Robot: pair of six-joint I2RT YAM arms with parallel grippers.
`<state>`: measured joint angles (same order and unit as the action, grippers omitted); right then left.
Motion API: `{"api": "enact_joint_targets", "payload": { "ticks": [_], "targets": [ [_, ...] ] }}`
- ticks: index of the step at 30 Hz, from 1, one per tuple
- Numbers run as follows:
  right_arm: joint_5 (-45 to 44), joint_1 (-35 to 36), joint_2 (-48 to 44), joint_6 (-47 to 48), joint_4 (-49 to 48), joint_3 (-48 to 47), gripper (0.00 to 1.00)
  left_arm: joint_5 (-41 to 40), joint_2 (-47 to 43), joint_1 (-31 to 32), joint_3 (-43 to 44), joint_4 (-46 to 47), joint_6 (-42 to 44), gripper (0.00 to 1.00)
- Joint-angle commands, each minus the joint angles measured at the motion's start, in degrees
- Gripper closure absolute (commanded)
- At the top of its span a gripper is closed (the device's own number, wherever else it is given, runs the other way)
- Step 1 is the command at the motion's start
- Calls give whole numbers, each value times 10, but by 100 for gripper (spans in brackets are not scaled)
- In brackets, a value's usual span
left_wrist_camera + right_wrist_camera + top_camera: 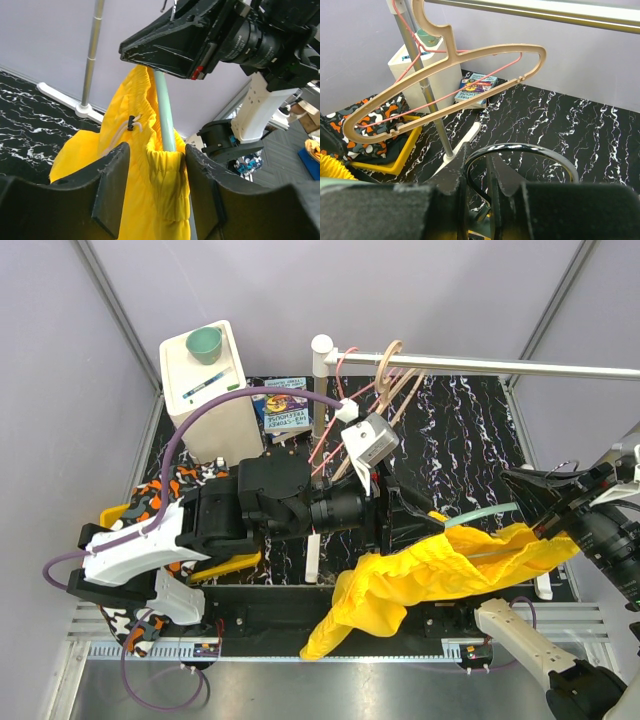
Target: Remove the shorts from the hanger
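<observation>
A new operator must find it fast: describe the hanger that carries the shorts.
Find the metal rail across the back of the table, where a tan hanger hangs empty. Come forward to the yellow shorts near the front edge. The pale green hanger runs through their waistband: it alone is off the rail and carries clothing.

Top view. Yellow shorts point(420, 575) hang bunched on a pale green hanger point(485, 513) stretched between the two arms, one leg trailing over the table's near edge. Left gripper point(428, 525) sits at the shorts' left end; its grip is not readable from here. Right gripper point(545, 532) is clamped at the base of the hanger's hook. Behind, a tan hanger point(392, 355) hangs on the rail point(500, 365). A white box point(215, 405) carries a green cup point(206, 343), with a book point(283, 405) just beside it.
</observation>
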<state>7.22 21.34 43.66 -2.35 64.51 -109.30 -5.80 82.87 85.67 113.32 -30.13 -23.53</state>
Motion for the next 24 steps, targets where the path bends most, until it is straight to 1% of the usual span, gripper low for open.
{"api": "enact_joint_targets", "payload": {
  "ticks": [1,3,6,8,9,11,12,15,18,19,21,22,24],
  "targets": [
    [10,0,5,-2,-40,-18,100,47,-1,-2,26,17,-12,58],
    [9,0,3,-2,-42,-17,100,55,2,-3,26,17,-14,64],
    [4,0,1,-2,-47,-14,100,55,2,-3,23,17,-21,70],
    [2,0,-1,-1,-49,-13,100,55,2,-3,20,16,-25,80],
    [1,-1,-2,-2,-50,-12,100,67,2,-3,20,16,-25,83],
    [-7,0,-2,-3,-53,-9,100,63,2,-3,21,13,-25,98],
    [-13,0,-5,-5,-55,-8,100,61,0,-2,22,10,-24,100],
    [-60,0,-9,-17,-58,0,100,59,-16,-3,20,10,-14,100],
    [-142,0,-23,-45,-62,14,100,9,-51,1,0,15,-3,100],
    [-190,0,-28,-55,-64,22,100,2,-62,1,-22,20,0,100],
    [-235,0,-38,-83,-62,29,100,-16,-100,2,-48,40,5,100],
    [-276,0,-40,-94,-57,32,100,-20,-112,2,-74,47,5,100],
    [-308,0,-43,-123,-45,34,100,-25,-141,3,-94,60,3,100]
  ]
}}
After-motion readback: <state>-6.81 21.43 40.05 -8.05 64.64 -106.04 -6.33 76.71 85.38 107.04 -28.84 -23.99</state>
